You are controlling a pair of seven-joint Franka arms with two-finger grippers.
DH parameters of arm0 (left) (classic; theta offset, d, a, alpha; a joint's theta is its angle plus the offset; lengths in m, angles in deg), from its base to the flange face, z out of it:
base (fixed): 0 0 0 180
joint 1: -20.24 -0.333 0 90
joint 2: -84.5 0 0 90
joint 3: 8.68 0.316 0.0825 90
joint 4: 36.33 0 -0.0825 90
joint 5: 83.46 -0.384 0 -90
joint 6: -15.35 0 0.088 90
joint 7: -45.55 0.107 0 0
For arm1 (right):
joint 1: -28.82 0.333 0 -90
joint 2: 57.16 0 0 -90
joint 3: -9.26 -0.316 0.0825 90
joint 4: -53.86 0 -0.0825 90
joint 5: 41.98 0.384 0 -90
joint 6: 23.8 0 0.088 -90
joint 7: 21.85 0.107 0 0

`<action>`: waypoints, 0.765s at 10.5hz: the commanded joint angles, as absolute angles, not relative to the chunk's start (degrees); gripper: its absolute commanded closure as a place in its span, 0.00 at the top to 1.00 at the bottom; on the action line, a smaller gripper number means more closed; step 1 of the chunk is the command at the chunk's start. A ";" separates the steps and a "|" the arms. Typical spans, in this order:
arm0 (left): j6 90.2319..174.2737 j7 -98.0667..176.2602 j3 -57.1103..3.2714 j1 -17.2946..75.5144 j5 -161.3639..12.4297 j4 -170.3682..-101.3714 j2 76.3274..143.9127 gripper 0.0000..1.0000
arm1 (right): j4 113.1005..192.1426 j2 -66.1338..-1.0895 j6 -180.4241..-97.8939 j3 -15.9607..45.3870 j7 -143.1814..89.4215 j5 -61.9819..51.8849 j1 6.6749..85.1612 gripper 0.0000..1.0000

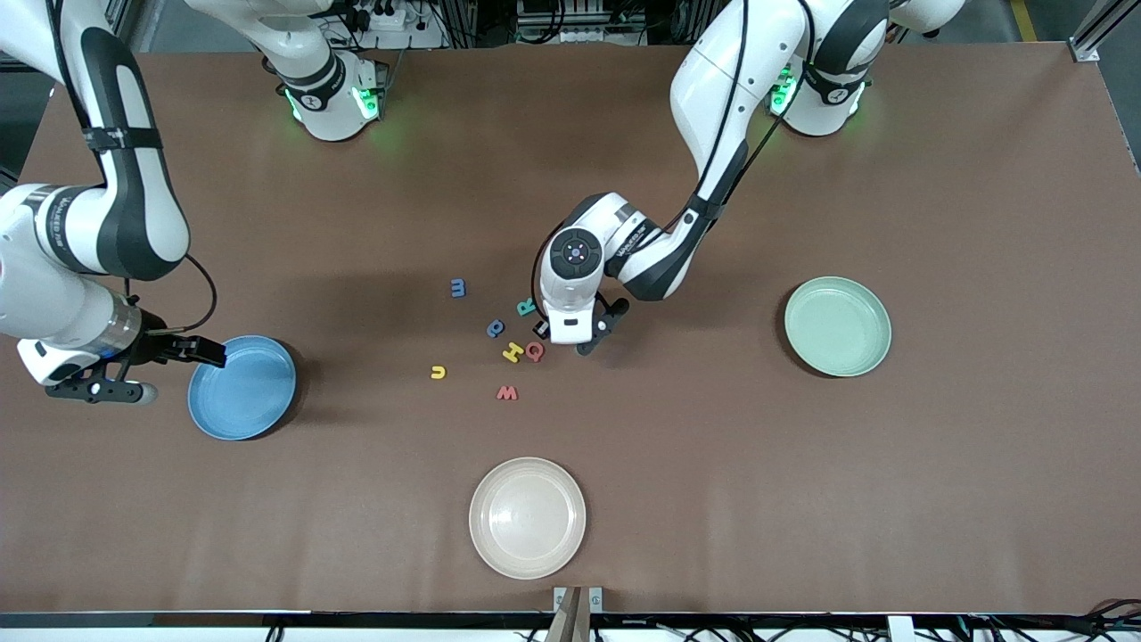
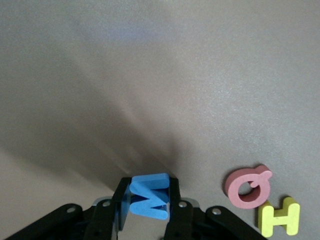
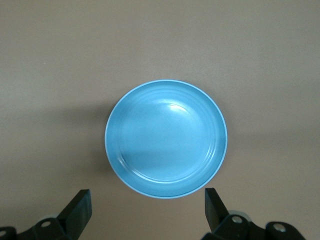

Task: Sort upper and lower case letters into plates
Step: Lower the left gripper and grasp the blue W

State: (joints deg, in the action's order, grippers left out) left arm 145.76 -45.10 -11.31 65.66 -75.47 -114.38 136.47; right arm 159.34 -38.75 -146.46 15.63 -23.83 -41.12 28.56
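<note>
At the middle of the front frame the left gripper (image 2: 148, 202) is down at the brown worktop (image 1: 713, 464), its fingers (image 2: 120, 202) clamped on a blue W (image 2: 149, 201), just beside the red Q (image 1: 535, 350) and yellow H (image 1: 512, 352). The other letters lie around them. At the frame's left edge the right gripper (image 3: 147, 207) waits over the sky-blue plate (image 1: 242, 388), fingers wide apart. The mint-green plate (image 1: 837, 326) sits at right, the cream-white plate (image 1: 527, 517) at lower centre.

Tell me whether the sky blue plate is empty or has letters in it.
Empty: the sky blue plate shows only its bare, glossy inside, with no letters on it.
</note>
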 commanded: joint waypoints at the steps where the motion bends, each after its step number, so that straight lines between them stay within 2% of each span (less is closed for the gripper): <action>1: 139.65 -41.66 -10.53 65.77 -74.85 -114.56 134.26 0.02 | 158.19 -36.33 -146.59 15.15 -23.96 -40.93 28.90 1.00; 3: 135.08 -36.39 -10.18 65.15 -74.76 -114.55 131.01 0.02 | 158.36 -36.33 -145.28 14.98 -24.13 -40.93 29.08 1.00; 7: 119.97 -15.76 -10.09 54.28 -74.05 -115.25 125.21 0.04 | 157.75 -35.63 -145.96 14.98 -21.42 -40.93 34.25 1.00; 8: 118.46 -10.06 -10.52 50.86 -74.66 -118.48 123.45 0.04 | 157.14 -34.93 -146.84 14.98 -18.71 -40.93 36.10 1.00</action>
State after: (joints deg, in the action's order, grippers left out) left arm 120.51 -17.46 -9.81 54.98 -75.47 -113.65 126.65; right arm 159.13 -36.52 -146.23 14.99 -22.08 -41.06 33.73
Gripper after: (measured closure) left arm 0.652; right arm 0.000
